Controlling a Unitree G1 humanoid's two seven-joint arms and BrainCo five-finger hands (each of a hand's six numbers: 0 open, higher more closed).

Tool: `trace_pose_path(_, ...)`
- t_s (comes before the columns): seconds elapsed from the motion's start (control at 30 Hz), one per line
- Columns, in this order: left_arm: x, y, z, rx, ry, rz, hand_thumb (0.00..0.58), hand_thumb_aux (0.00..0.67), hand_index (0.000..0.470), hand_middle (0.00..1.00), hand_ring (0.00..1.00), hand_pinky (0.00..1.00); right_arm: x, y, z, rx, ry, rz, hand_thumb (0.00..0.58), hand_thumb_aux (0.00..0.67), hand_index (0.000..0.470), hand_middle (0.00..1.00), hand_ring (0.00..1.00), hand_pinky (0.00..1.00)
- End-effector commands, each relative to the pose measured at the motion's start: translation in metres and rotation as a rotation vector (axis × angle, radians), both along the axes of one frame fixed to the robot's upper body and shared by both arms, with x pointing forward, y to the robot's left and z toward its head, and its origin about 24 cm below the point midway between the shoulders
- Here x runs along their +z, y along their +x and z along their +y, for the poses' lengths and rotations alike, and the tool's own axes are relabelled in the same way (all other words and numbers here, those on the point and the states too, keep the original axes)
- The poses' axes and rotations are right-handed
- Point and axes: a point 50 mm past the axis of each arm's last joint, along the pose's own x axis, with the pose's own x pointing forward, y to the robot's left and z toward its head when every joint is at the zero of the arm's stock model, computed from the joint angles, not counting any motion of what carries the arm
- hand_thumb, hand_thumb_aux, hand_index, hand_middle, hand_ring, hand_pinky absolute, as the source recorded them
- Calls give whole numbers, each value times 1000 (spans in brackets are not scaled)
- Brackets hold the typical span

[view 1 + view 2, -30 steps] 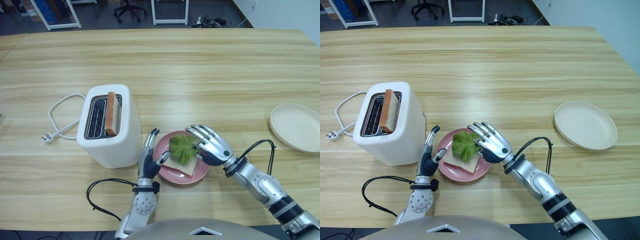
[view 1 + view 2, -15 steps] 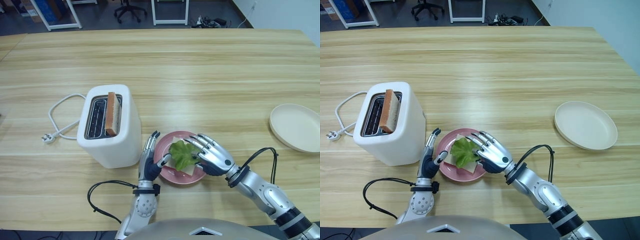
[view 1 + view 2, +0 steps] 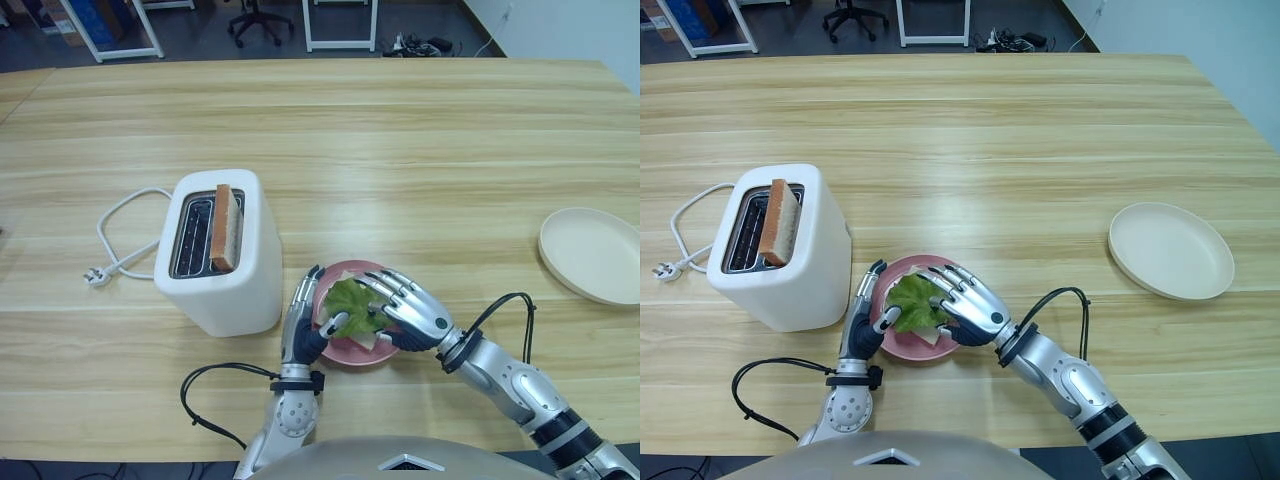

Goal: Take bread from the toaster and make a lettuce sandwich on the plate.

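One slice of bread (image 3: 931,338) lies on the pink plate (image 3: 345,266) with the lettuce (image 3: 347,302) on top of it, directly under your right hand (image 3: 412,314). That hand has its fingers spread and laid over the leaf, not pinching it. I think it presses the leaf down so that it sits on the bread. Your left hand (image 3: 302,332) stands at the opposite side of the plate, fingers straight and together against the rim, thumb touching the leaf, probably to keep the plate from sliding. Just beside the left hand, on its outer side, is the toaster (image 3: 225,290). The second slice (image 3: 226,227) stands upright in its slot, not yet taken. Well apart from the right hand, on its outer side, lies a cream plate (image 3: 595,255).
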Motion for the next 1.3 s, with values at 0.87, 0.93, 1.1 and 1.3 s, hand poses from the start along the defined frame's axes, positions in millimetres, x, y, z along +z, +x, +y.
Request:
trace_pose_path(0.87, 165, -3, 116, 358, 819, -428, 0, 0, 0, 0, 0, 0, 38, 26, -97, -522, 411, 91, 0, 0, 0, 0, 0, 0)
trace_pose_path(0.93, 142, 5, 116, 347, 853, -298, 0, 0, 0, 0, 0, 0, 36, 26, -96, -523, 409, 93, 0, 0, 0, 0, 0, 0)
trace_pose_path(1.1, 106, 14, 119, 363, 889, -77, 0, 0, 0, 0, 0, 0, 36, 25, -95, -526, 405, 91, 0, 0, 0, 0, 0, 0)
trace_pose_path(1.3, 85, 14, 140, 440, 942, 68, 0, 0, 0, 0, 0, 0, 35, 22, -97, -536, 396, 92, 0, 0, 0, 0, 0, 0)
